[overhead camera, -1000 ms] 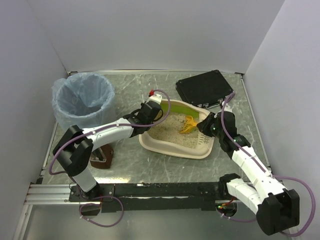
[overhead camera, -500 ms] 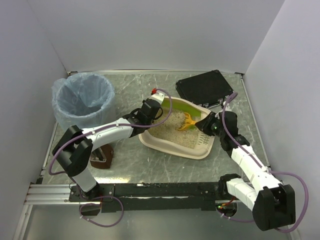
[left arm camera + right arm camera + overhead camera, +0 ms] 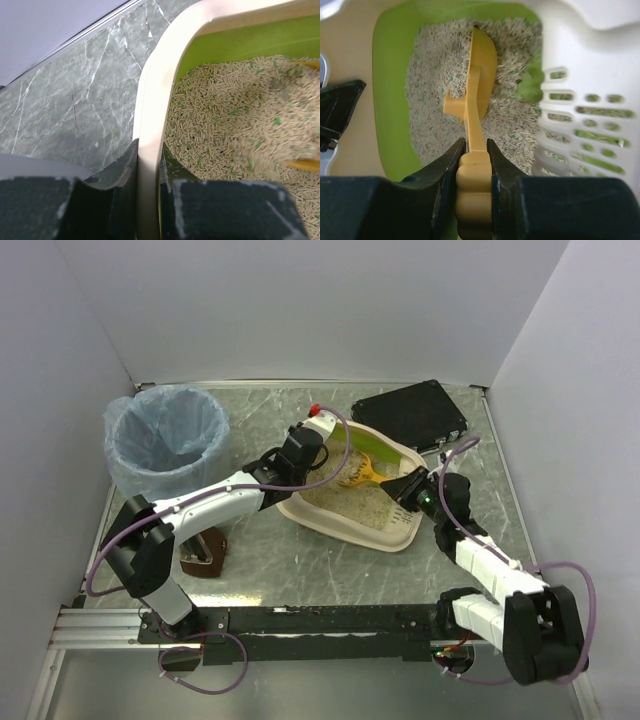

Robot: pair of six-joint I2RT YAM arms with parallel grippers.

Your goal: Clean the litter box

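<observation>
The beige litter box [image 3: 345,523] with a lime-green inner wall and pellet litter sits at mid table, tilted, its far left end raised. My left gripper [image 3: 303,451] is shut on its left rim [image 3: 148,150], one jaw outside and one inside. My right gripper [image 3: 408,487] is shut on the handle of a yellow scoop [image 3: 476,95], whose blade rests in the litter [image 3: 435,85] beside the slotted grille end [image 3: 580,120]. The scoop also shows in the top view [image 3: 362,473].
A round bin with a blue bag [image 3: 166,440] stands at the back left. A black case [image 3: 410,414] lies at the back right, close behind the box. A brown object [image 3: 203,552] sits by the left arm's base. Walls close in on three sides.
My left gripper has lifted the box's left end, tilting it toward the right. My right gripper has moved to the left and slightly lower with the scoop still in the litter.
</observation>
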